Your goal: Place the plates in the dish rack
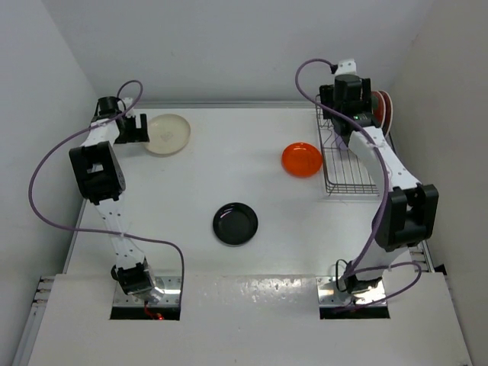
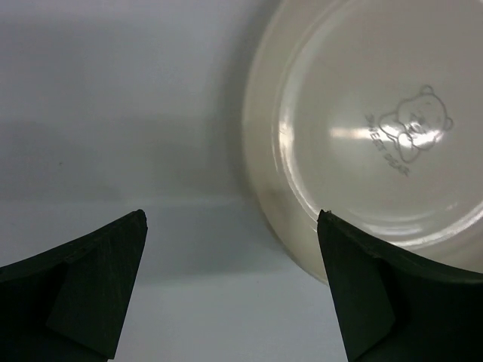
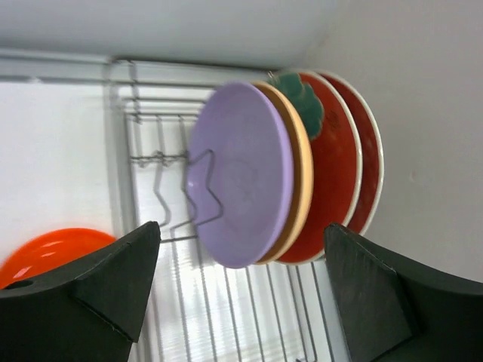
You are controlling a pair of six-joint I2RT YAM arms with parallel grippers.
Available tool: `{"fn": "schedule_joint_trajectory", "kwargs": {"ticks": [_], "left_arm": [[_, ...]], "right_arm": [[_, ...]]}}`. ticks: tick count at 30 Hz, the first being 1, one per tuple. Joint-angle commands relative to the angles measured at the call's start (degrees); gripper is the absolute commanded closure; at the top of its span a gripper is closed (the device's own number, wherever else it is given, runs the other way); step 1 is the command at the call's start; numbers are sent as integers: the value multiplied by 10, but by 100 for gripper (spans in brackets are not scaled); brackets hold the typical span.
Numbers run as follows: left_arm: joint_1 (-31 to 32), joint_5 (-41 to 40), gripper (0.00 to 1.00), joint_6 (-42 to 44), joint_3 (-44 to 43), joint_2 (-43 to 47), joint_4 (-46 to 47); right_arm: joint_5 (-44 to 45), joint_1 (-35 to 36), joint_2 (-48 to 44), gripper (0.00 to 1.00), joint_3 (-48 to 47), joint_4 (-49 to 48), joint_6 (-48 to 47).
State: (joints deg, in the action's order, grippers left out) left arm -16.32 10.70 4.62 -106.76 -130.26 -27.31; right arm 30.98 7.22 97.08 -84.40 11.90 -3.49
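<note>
Left wrist: cream plate (image 2: 362, 113) reads "SWEET BEAR"; left end effector (image 2: 232, 219) & right end effector (image 3: 241, 230) spread.

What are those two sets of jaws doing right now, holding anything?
Left gripper: jaws open, empty, by the cream plate.
Right gripper: jaws open, empty, facing the lavender plate standing in the rack.
</note>
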Motion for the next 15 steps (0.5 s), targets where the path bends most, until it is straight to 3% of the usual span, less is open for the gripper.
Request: {"fn": "schedule_joint_trajectory", "kwargs": {"ticks": [1,5,8,12,13,15], "left_arm": [[-3,23,0,-29,-52,-26,32],[-3,29,0,-29,-71,-63,32],[-3,59,11,-22,-71,-77,32],[-3,100,39,-22,-65,-90,27],[-3,107,52,-22,-65,-96,27],[-3,128,67,-22,-65,-96,16]], "right_arm": [[-4,26,-37,12,-9,-16,-7],[-3,41,-58,12,8,-14,6],[0,52,-81,12,22,-16,11],[1,59,-98,12,25,-23,12],[-1,63,-101,12,24,-23,12],[-10,67,-103,12,20,-22,15]]}}
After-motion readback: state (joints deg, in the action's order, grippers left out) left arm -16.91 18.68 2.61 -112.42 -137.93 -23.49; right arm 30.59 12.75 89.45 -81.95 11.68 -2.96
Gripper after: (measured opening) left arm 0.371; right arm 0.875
